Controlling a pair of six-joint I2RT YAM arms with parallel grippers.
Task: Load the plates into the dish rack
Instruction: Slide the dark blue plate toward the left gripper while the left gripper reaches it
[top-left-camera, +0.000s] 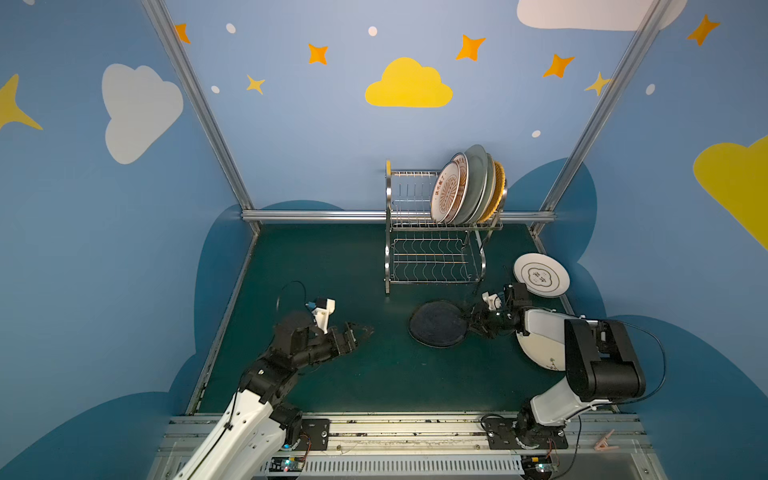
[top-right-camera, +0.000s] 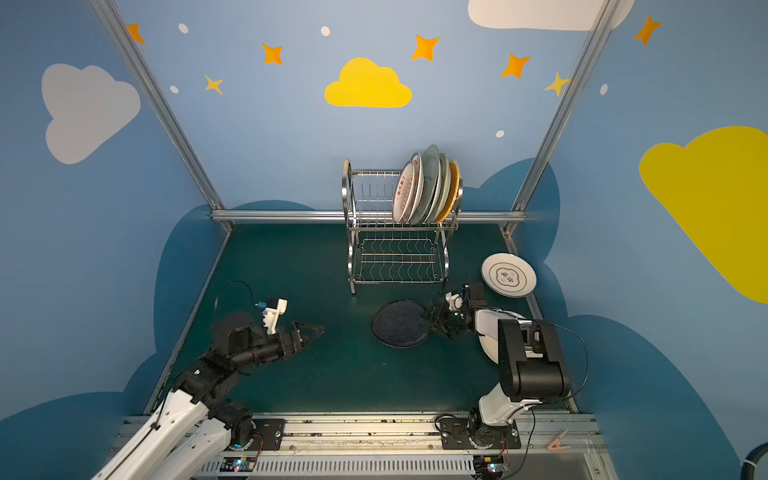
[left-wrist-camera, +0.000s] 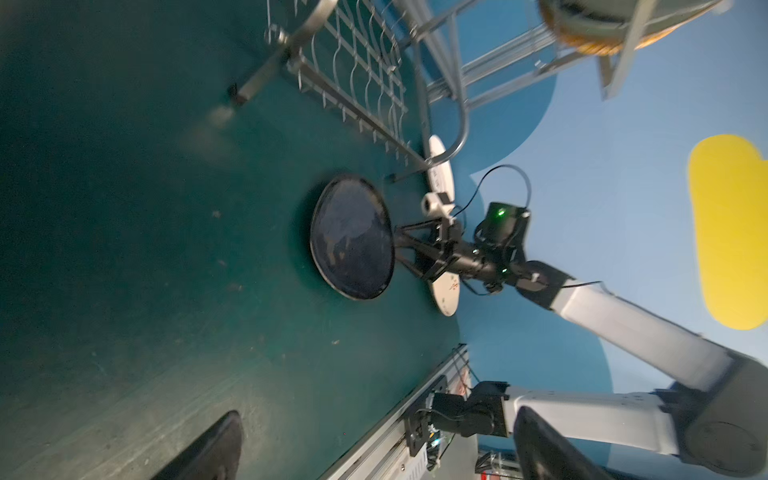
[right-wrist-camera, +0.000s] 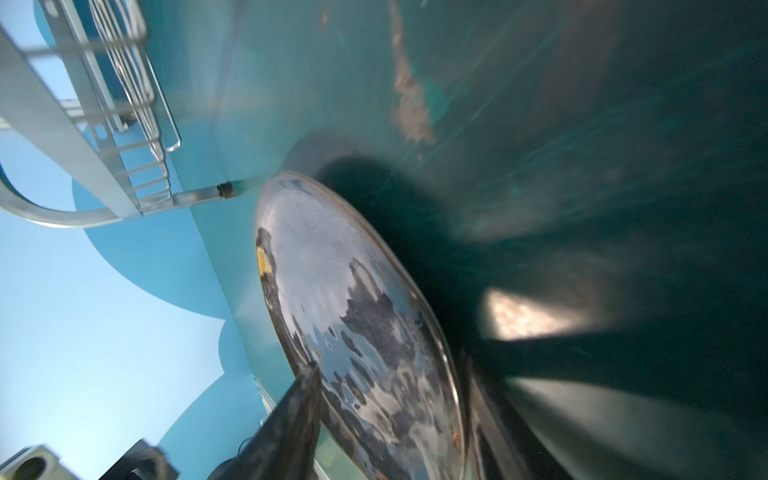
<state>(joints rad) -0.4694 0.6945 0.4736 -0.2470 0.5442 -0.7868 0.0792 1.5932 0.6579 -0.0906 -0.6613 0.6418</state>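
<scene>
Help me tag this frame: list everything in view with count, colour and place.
dish rack: one, shiny steel, back of table.
racked plates: about five, white-orange, grey-green, orange, upright in upper tier.
black plate: one, black, before the rack.
motif plate: one, white, right edge.
covered plate: one, white, partly under right arm.
clip: one, pink, front rail.
table: one, dark green.
left gripper: one, black, fingers open, left.
right gripper: one, black, fingers at black plate's rim.
</scene>
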